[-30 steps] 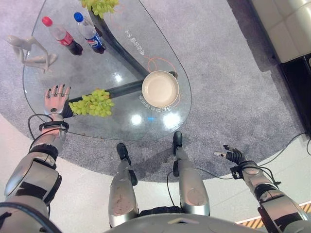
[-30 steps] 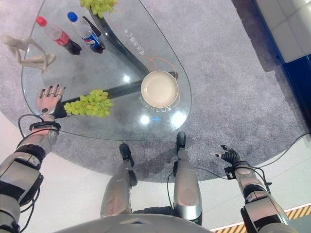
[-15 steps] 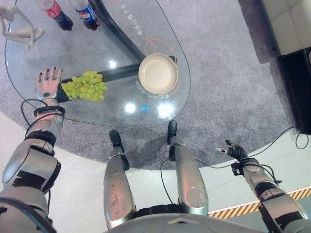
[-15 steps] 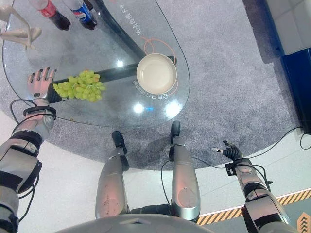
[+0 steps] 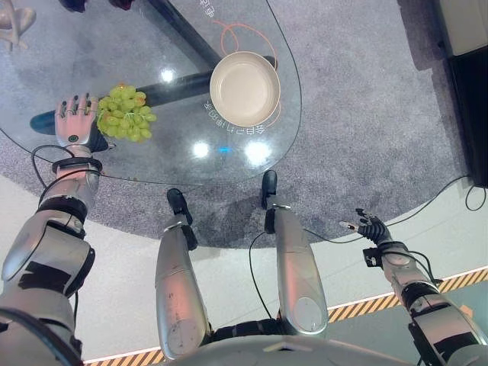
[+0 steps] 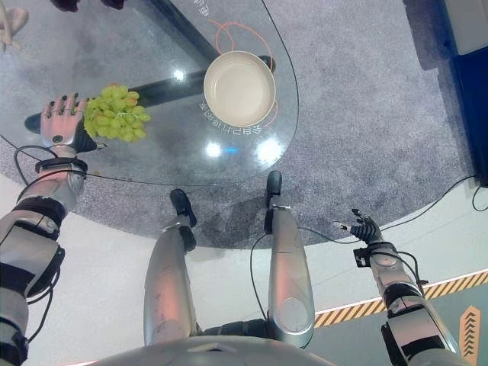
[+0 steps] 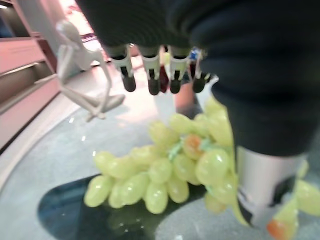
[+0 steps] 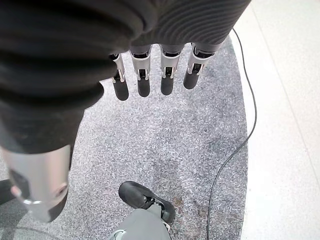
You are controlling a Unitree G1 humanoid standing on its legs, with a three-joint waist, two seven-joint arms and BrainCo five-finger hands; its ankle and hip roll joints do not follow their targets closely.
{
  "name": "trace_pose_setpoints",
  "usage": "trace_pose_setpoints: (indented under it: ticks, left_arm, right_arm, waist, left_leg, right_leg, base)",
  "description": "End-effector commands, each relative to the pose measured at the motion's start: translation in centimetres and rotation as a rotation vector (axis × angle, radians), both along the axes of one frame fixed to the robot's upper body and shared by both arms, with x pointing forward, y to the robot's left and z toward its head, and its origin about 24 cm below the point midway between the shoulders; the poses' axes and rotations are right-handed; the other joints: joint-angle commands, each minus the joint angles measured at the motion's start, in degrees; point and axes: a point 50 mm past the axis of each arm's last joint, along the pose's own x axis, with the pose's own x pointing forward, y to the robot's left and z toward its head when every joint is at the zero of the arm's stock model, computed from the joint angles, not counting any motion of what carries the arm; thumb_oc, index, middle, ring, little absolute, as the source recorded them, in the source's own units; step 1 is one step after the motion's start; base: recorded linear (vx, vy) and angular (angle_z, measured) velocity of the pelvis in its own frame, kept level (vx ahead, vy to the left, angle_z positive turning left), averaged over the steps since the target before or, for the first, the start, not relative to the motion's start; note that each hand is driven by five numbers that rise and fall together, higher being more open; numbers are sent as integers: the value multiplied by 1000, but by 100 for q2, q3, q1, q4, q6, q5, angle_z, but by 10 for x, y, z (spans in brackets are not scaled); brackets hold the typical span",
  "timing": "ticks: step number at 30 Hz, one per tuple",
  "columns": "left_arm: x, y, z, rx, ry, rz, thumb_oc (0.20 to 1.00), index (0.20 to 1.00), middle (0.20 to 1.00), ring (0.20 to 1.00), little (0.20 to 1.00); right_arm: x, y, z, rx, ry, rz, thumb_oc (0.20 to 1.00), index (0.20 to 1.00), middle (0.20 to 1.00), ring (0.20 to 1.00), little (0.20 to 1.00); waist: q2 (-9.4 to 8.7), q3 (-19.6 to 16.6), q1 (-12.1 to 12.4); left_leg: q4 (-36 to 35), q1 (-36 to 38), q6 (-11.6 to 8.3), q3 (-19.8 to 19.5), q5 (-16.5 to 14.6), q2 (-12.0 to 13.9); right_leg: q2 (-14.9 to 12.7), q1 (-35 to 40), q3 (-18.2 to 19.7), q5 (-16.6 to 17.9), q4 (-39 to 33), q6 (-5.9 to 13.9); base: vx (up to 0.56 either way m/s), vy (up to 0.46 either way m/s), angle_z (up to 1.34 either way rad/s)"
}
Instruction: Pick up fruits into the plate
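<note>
At the left of the left eye view, the robot's left hand (image 5: 75, 122) hovers over the clear glass table (image 5: 183, 164) with its fingers straight and relaxed, holding nothing. The bunch of pale green grapes (image 5: 122, 113) lies just beside it, touching the thumb side. The round cream plate (image 5: 245, 88) stands well apart, toward the upper centre. The right hand (image 5: 371, 229) hangs at the lower right, over the floor, fingers loosely spread and empty.

In the right eye view, the same layout shows, and a white figurine (image 6: 9, 27) stands at the upper left edge.

In the left wrist view, the fingers (image 7: 150, 75) are extended above the grapes, not closed around them. The bunch looks loose and soft, with a few orange-tinted berries in it. I judge that a weak pinch could pull off single berries, or the bunch could slide on the smooth glass.

In the right wrist view, the fingers point straight over grey carpet (image 8: 165, 145).
</note>
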Motion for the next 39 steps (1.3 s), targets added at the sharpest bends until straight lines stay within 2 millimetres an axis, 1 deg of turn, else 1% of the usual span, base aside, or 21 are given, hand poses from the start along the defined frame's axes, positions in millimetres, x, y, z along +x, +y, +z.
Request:
trace_pose_setpoints:
  ticks: [1, 6, 10, 13, 17, 19, 25, 30, 33, 34, 35, 39]
  left_arm:
    - [-13, 26, 20, 74, -88, 96, 1000, 1000, 1000, 1000, 1000]
    - [-11, 24, 22, 101, -92, 92, 1000, 1000, 1000, 1000, 1000]
    - [-10, 27, 22, 102, -59, 129, 1000, 1000, 1000, 1000, 1000]
    - [-12, 32, 25, 109, -51, 184, 1000, 1000, 1000, 1000, 1000]
    - [-17, 41, 34, 100, -100, 269, 1000, 1000, 1000, 1000, 1000]
    - [-17, 44, 37, 88, -111, 280, 1000, 1000, 1000, 1000, 1000]
    - [-15, 42, 40, 71, -110, 263, 1000, 1000, 1000, 1000, 1000]
    - [-2, 33, 38, -12, 29, 222, 1000, 1000, 1000, 1000, 1000]
    - [1, 30, 34, -55, 104, 243, 1000, 1000, 1000, 1000, 1000]
    - [1, 30, 31, -53, 117, 245, 1000, 1000, 1000, 1000, 1000]
    - [0, 31, 29, -51, 129, 244, 1000, 1000, 1000, 1000, 1000]
    - [0, 31, 30, -69, 126, 241, 1000, 1000, 1000, 1000, 1000]
  right_arm:
    - [-15, -19, 4, -29, -14, -47, 1000, 1000, 1000, 1000, 1000]
    - [-19, -16, 1, -13, -20, -40, 1000, 1000, 1000, 1000, 1000]
    - [-19, -17, 0, -10, -31, -46, 1000, 1000, 1000, 1000, 1000]
    - [-21, -17, 1, -9, -42, -46, 1000, 1000, 1000, 1000, 1000]
    - [-23, -11, -2, 5, -47, -41, 1000, 1000, 1000, 1000, 1000]
    - [-23, -10, -2, 9, -51, -38, 1000, 1000, 1000, 1000, 1000]
    - [-25, -6, -4, 27, -57, -38, 1000, 1000, 1000, 1000, 1000]
    - [-26, -4, -5, 37, -58, -35, 1000, 1000, 1000, 1000, 1000]
    - [-24, -1, -3, 37, -61, -34, 1000, 1000, 1000, 1000, 1000]
    - [-26, -1, -5, 36, -54, -33, 1000, 1000, 1000, 1000, 1000]
    - [-23, 2, -3, 34, -60, -27, 1000, 1000, 1000, 1000, 1000]
    - [-20, 2, 0, 28, -74, -27, 1000, 1000, 1000, 1000, 1000]
  waist:
    - [-119, -103, -48]
    - [-158, -103, -87]
    - [-172, -103, -125]
    - [-190, -103, -161]
    - [-238, -103, -178]
    - [-257, -103, -182]
    - [-298, -103, -193]
    - [-266, -103, -240]
    - [-249, -103, -271]
    - [-226, -103, -243]
    - [-225, -103, -249]
    - [-202, -103, -264]
  left_leg:
    - [672, -453, 200, 67, -582, -464]
    - [815, -575, 195, 50, -659, -436]
    - [840, -641, 194, 48, -658, -440]
    - [802, -689, 197, 46, -631, -479]
    - [716, -772, 199, 46, -582, -527]
    - [698, -796, 195, 50, -565, -528]
    - [681, -875, 187, 34, -546, -526]
    - [651, -990, 190, 63, -499, -525]
    - [631, -1010, 229, 89, -500, -546]
    - [711, -916, 184, 42, -710, -512]
    - [709, -934, 193, 50, -707, -504]
    - [744, -978, 192, 60, -714, -484]
  right_leg:
    - [431, 46, -155, -131, -29, -169]
    - [405, -58, -161, -127, 27, -156]
    - [396, -116, -150, -75, -12, -151]
    - [405, -168, -132, -21, -81, -148]
    - [412, -241, -150, 60, -214, -135]
    - [415, -258, -159, 81, -246, -135]
    - [413, -326, -200, 98, -252, -131]
    - [360, -459, -226, 125, -257, -122]
    - [349, -516, -213, 158, -266, -102]
    - [384, -428, -202, -18, -185, -57]
    - [393, -455, -205, -3, -182, -50]
    - [387, -513, -207, -20, -119, -41]
  base:
    - [0, 0, 0]
    - [0, 0, 0]
    - [0, 0, 0]
    - [31, 23, -1]
    - [8, 3, -1]
    - [0, 0, 0]
    - [2, -14, 1]
    - [7, 3, 2]
    - [27, 1, 0]
    - [80, -5, 1]
    - [78, -3, 1]
    - [0, 0, 0]
